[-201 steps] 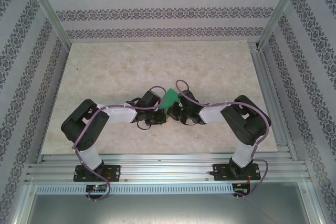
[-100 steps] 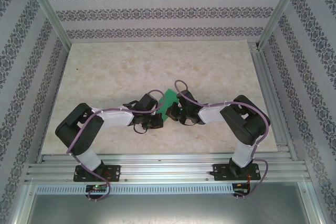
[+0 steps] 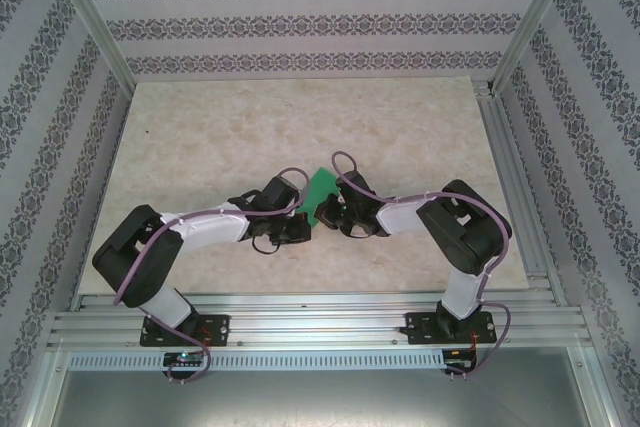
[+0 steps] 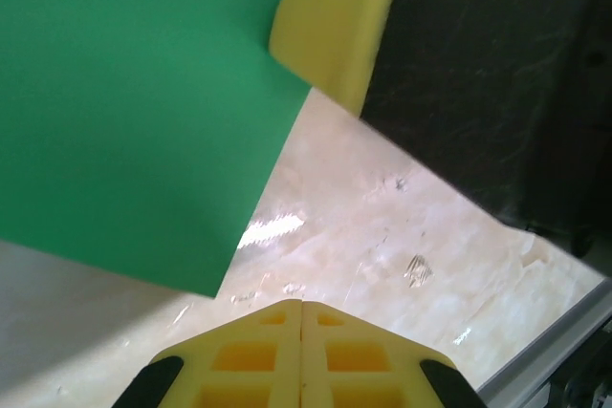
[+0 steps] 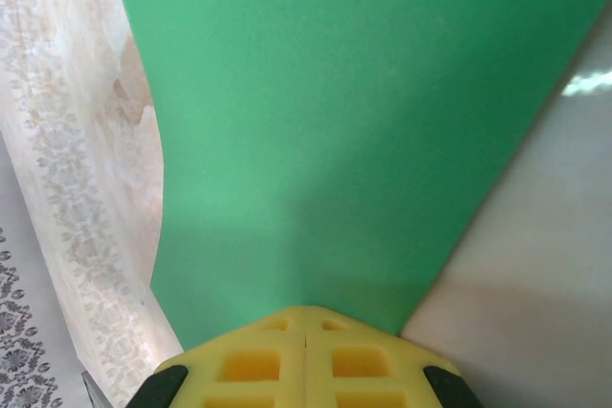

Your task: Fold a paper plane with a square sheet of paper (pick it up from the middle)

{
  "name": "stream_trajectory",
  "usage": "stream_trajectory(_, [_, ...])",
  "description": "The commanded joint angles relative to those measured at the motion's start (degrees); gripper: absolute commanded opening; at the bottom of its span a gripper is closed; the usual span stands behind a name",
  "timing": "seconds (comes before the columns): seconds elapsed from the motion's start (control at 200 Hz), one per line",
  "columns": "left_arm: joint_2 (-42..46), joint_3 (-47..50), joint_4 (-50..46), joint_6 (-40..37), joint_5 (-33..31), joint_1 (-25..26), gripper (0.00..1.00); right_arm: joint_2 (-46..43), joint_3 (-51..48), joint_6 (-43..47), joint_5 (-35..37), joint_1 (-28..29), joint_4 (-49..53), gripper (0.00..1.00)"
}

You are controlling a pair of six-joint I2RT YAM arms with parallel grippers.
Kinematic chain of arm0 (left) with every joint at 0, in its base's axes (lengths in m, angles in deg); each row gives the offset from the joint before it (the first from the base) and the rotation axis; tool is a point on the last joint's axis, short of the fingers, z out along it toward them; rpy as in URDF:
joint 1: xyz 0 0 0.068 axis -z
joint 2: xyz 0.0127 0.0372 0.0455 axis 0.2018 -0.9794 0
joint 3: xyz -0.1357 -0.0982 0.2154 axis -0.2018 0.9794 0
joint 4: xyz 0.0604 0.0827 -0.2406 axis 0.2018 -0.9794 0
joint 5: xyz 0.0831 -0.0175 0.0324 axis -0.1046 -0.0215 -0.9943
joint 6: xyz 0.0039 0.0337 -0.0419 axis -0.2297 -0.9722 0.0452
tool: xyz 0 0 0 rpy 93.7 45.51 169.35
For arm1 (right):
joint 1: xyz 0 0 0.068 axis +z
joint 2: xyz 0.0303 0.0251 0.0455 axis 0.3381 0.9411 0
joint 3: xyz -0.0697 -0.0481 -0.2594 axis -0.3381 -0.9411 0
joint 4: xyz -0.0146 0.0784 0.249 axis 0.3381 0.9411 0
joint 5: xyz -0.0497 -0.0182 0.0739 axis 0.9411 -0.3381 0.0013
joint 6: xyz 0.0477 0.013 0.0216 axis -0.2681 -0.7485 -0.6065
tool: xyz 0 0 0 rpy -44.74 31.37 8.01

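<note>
The square sheet of paper (image 3: 320, 190) is plain bright green and is held up off the table between the two wrists. My right gripper (image 5: 306, 312) is shut on its edge, and the sheet (image 5: 354, 121) fans away from the pinch, slightly curved. My left gripper (image 4: 301, 305) is shut with nothing between its yellow pads, just below the sheet's free corner (image 4: 206, 284) and apart from it. In the left wrist view the green sheet (image 4: 143, 93) fills the upper left, with a yellow fingertip of the right gripper (image 4: 335, 31) against its upper edge.
The pale marble-patterned table (image 3: 250, 127) stretches behind and to both sides of the arms. Aluminium rails (image 3: 320, 322) run along the near edge and the right side (image 3: 515, 177). Patterned walls enclose the table.
The left arm's elbow has swung out to the left and lower. Its gripper has drawn slightly down and left beside the sheet. The right gripper keeps its hold and barely moves.
</note>
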Motion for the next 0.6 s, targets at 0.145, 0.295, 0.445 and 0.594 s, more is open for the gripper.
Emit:
stream_trajectory(0.145, [-3.79, -1.76, 1.25, 0.99, -5.38, 0.78, 0.07, 3.62, -1.58, 0.0, 2.54, 0.58, 4.8, 0.0])
stream_trajectory(0.295, [-2.24, -2.18, 1.85, 0.7, -4.67, 0.8, 0.08, 3.36, -1.85, 0.16, 2.55, 0.55, 5.07, 0.0])
stream_trajectory(0.445, [-0.64, -2.58, 1.25, 1.27, -5.13, 0.76, 0.09, 3.0, -2.04, 0.28, 2.79, 0.54, 5.3, 0.0])
stream_trajectory(0.594, [-1.11, -3.09, 0.71, 1.8, -8.45, 0.67, 0.11, 3.24, -2.13, 0.1, 2.75, 0.55, 4.87, 0.0])
